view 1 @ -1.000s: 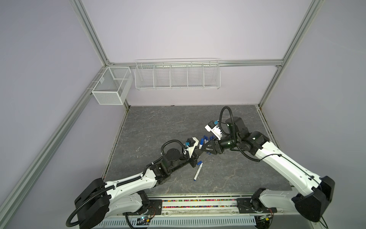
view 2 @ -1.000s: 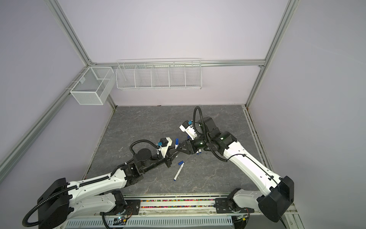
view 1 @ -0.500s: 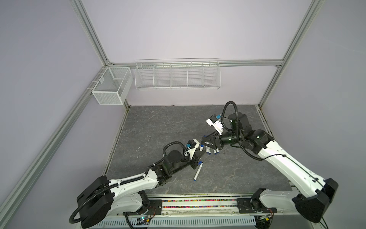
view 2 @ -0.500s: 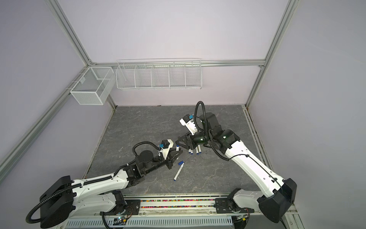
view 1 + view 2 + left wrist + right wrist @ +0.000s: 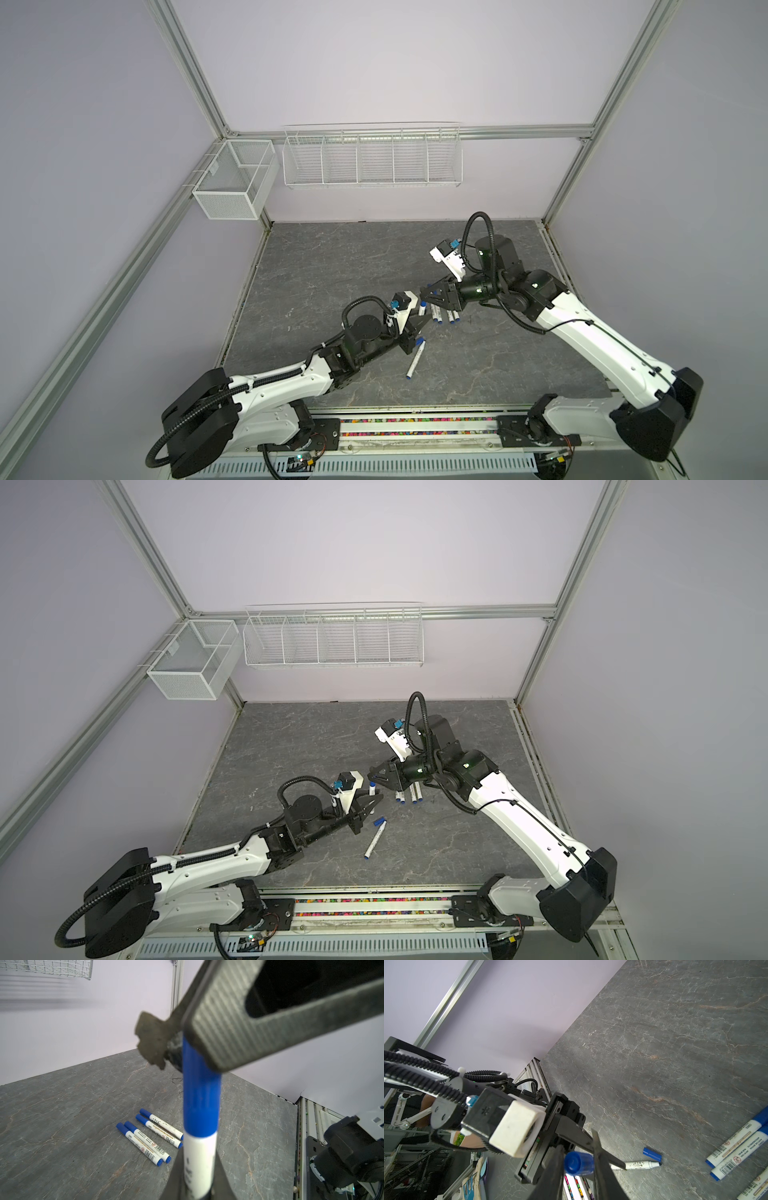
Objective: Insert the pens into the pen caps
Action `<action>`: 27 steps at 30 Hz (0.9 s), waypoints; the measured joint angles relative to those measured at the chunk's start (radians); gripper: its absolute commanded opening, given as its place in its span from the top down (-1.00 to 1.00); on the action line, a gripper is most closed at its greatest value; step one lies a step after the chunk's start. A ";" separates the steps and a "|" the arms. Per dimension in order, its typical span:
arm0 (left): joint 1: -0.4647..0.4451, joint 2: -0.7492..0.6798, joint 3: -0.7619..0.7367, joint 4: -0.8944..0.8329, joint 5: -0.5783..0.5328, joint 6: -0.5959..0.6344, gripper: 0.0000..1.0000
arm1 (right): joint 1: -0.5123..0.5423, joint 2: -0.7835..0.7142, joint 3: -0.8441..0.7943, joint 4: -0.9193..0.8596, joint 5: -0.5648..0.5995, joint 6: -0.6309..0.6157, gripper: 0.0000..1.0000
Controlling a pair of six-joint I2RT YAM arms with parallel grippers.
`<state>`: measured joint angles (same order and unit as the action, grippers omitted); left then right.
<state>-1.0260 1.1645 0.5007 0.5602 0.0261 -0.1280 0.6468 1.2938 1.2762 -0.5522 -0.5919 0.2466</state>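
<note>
Our left gripper [image 5: 420,323] is clamped on an upright pen [image 5: 199,1159]; our right gripper [image 5: 424,300] seems pinched on its pen cap [image 5: 579,1163] — we see that poorly. Four capped pens [image 5: 149,1143] lie just beside the right gripper; wire rack [image 5: 372,181] and mesh basket [image 5: 226,203] hang well beyond both.
</note>
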 measured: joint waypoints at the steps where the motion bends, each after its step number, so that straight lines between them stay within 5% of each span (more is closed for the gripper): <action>1: 0.000 0.000 0.000 -0.002 -0.001 -0.003 1.00 | 0.001 0.002 0.000 0.002 -0.002 0.003 0.60; 27: -0.012 0.111 -0.096 -0.212 -0.054 -0.163 1.00 | 0.010 0.300 -0.121 -0.003 -0.037 -0.035 0.85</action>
<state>-1.0378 1.2758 0.4049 0.3477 -0.0280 -0.2909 0.6571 1.5936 1.1553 -0.5556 -0.6285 0.2119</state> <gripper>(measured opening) 0.119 0.133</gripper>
